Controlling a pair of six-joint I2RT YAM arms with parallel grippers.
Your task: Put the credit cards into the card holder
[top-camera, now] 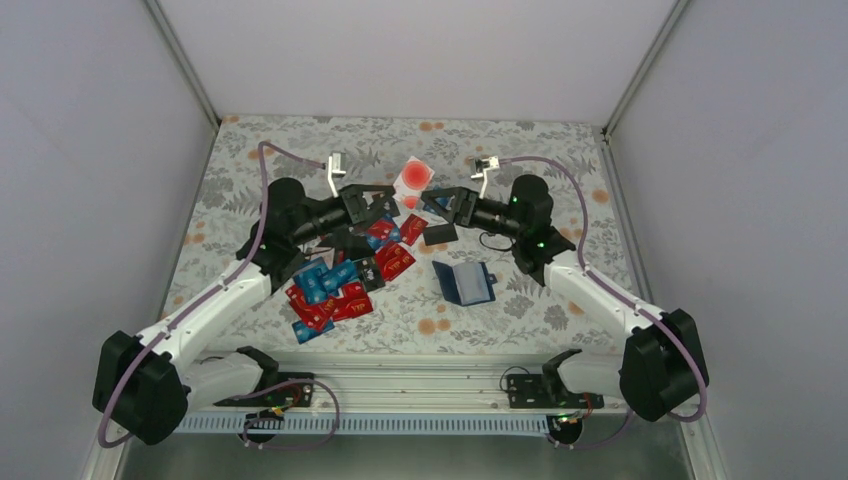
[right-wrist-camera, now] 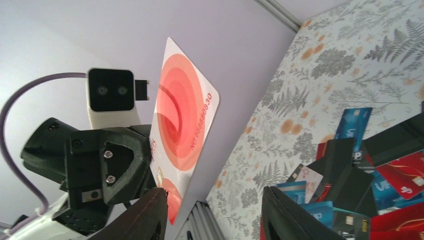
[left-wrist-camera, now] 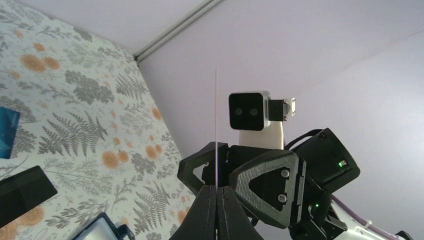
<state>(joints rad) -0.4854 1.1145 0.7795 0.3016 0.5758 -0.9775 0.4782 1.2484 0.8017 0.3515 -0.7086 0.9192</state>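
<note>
My left gripper [top-camera: 398,202] is shut on a white credit card with red circles [top-camera: 413,178] and holds it upright above the table's middle. In the left wrist view that card [left-wrist-camera: 216,125] shows edge-on, rising from between the left gripper's [left-wrist-camera: 216,192] closed fingers. My right gripper [top-camera: 428,200] faces it, open. In the right wrist view the card [right-wrist-camera: 185,115] stands just beside the left finger [right-wrist-camera: 147,215] of the right gripper [right-wrist-camera: 215,212]. The card holder [top-camera: 466,283] lies open on the table, right of centre. A pile of red and blue credit cards [top-camera: 335,285] lies to its left.
A flat black object [top-camera: 440,234] lies below the two grippers. More cards [right-wrist-camera: 385,170] spread out under the left gripper. The floral table [top-camera: 560,180] is closed in by pale walls on three sides. Both arms reach inward from the near edge.
</note>
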